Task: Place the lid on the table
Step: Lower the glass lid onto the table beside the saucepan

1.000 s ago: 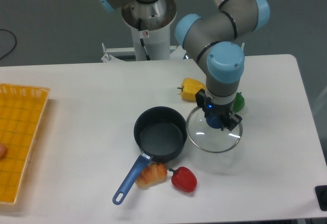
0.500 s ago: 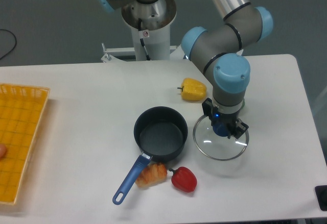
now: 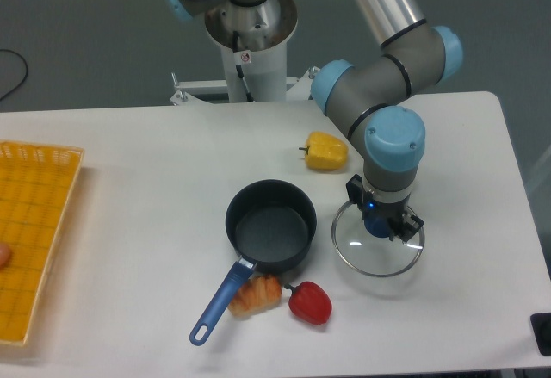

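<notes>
The round clear glass lid with a thin metal rim sits low over the white table, right of the dark blue saucepan. Whether it touches the tabletop is unclear. My gripper points straight down over the lid's centre and is shut on its blue knob, which shows between the fingers. The arm's blue wrist cap hangs just above it.
A yellow pepper lies behind the pan. A croissant and a red pepper lie in front of it, by the blue handle. A yellow mesh tray is at the left edge.
My gripper has carried the lid to the right and toward the front of the table, and lower. The green object behind the wrist is now hidden.
</notes>
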`<state>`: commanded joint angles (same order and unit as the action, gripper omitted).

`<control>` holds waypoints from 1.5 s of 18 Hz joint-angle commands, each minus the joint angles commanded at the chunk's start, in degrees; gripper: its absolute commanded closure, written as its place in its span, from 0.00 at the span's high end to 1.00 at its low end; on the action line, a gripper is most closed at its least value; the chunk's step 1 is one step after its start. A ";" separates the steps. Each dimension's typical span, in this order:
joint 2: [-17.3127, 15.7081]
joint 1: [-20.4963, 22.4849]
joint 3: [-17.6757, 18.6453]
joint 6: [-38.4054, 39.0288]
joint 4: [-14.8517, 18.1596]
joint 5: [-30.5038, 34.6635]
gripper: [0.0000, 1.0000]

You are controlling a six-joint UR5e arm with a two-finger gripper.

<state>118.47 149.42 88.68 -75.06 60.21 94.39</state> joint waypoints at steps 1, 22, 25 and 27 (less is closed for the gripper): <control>0.09 0.00 -0.09 0.00 -0.44 -0.09 0.40; 2.90 -1.06 0.35 0.26 -2.99 2.37 0.40; 3.43 -1.23 0.27 0.53 -3.43 2.46 0.40; 3.43 -1.32 0.35 0.53 -3.43 2.46 0.40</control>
<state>121.90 148.10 89.03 -74.53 56.78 96.86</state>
